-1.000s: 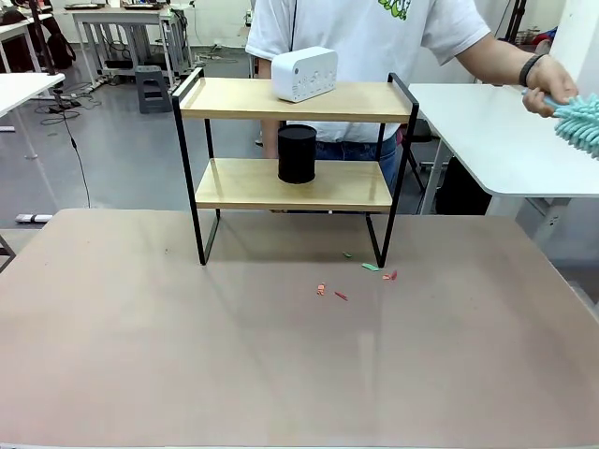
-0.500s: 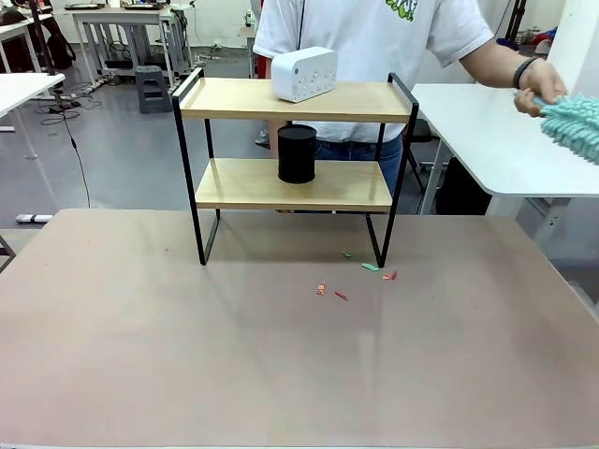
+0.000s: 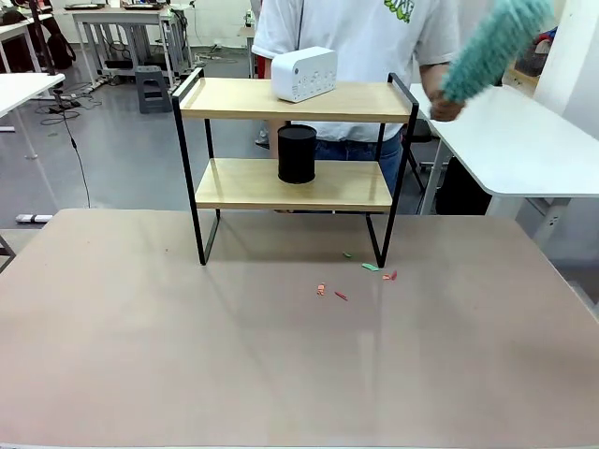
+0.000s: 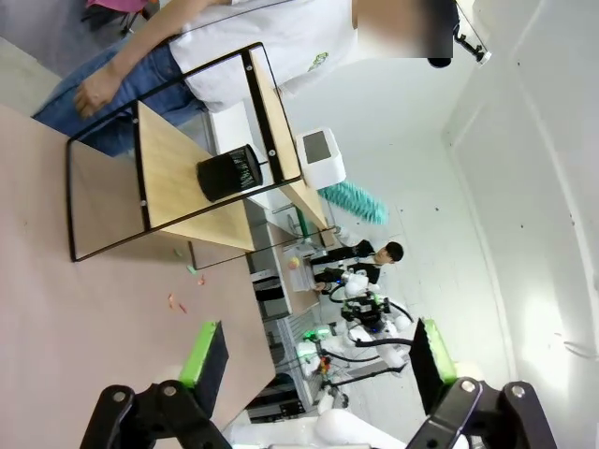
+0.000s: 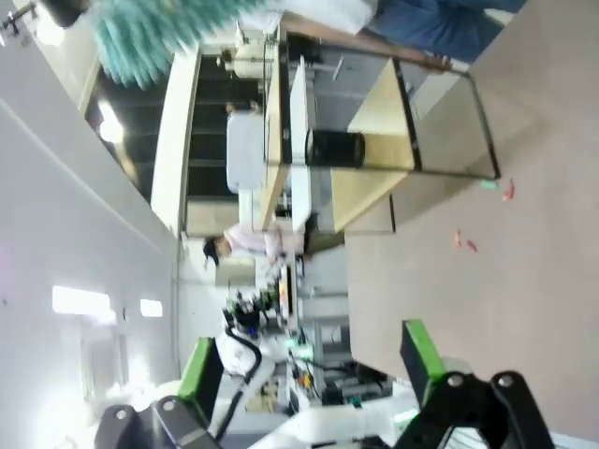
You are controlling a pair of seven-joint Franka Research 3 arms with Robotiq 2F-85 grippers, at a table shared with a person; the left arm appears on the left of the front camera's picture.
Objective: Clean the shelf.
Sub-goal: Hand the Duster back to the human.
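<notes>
The shelf (image 3: 243, 98) stands at the far middle of the brown table, with two wooden boards in a black frame. A white box (image 3: 304, 73) sits on its top board and a black cylinder (image 3: 297, 153) on the lower one. Behind it a person holds a teal duster (image 3: 496, 42) raised up and to the right of the top board. The left wrist view looks past my open left gripper (image 4: 318, 360) at the shelf (image 4: 168, 168), far off. My right gripper (image 5: 307, 365) is open too, well away from the shelf (image 5: 374, 112). Nothing sits between either pair of fingers.
Small red and green scraps (image 3: 363, 274) lie on the brown table (image 3: 187, 327) just in front of the shelf's right leg. A white table (image 3: 505, 140) stands behind at the right. The near part of the brown table is bare.
The person has swung the teal duster from over the white table at the far right up and in toward the shelf's top right corner. The shelf and its objects have not moved.
</notes>
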